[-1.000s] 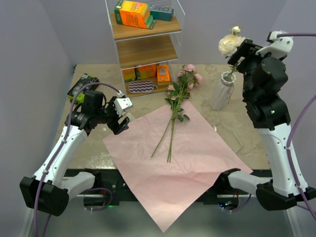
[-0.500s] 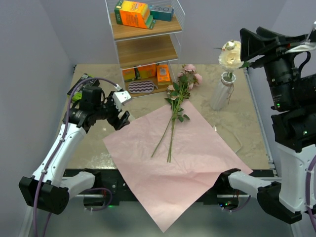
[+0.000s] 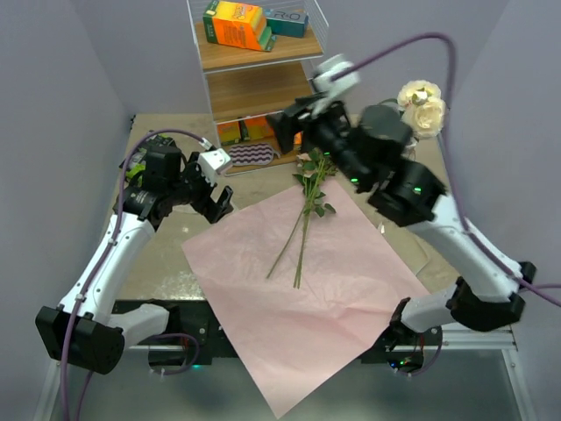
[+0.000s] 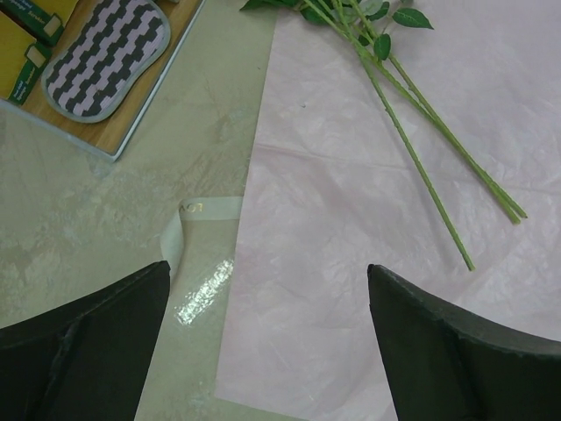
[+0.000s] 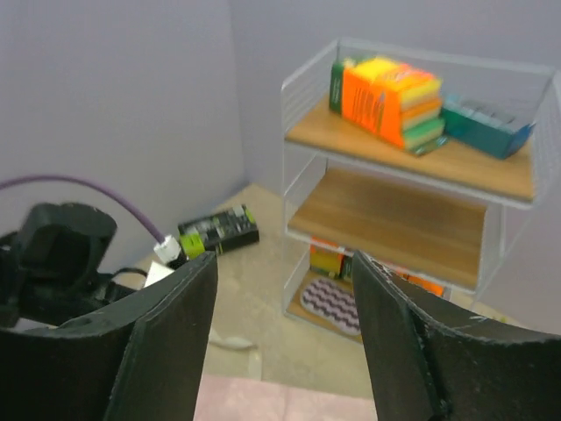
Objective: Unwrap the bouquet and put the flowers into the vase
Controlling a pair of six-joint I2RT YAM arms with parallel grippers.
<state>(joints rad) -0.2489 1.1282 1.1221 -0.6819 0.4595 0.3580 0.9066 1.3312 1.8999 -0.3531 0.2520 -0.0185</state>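
Lying on the pink sheet (image 3: pixel 333 289), the flowers (image 3: pixel 302 219), stems just right of the left tool (image 4: pixel 268 270), spread wide, empty, right tool (image 5: pixel 282 259) spread, empty, raised beyond them, facing the shelf (image 5: pixel 412 167)

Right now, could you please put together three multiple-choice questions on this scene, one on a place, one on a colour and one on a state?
1. Where do the loose flowers lie?
A. on the pink sheet
B. in a bucket
C. on the floor

2. What colour is most of the big box on the top shelf?
A. black
B. orange
C. purple

3. How is the left claw?
A. shut on a stem
B. shut on a ribbon
C. open and empty

Answers: 1 A, the green stems rest across the sheet. 2 B, its broad faces are orange. 3 C, it gapes wide with nothing held.
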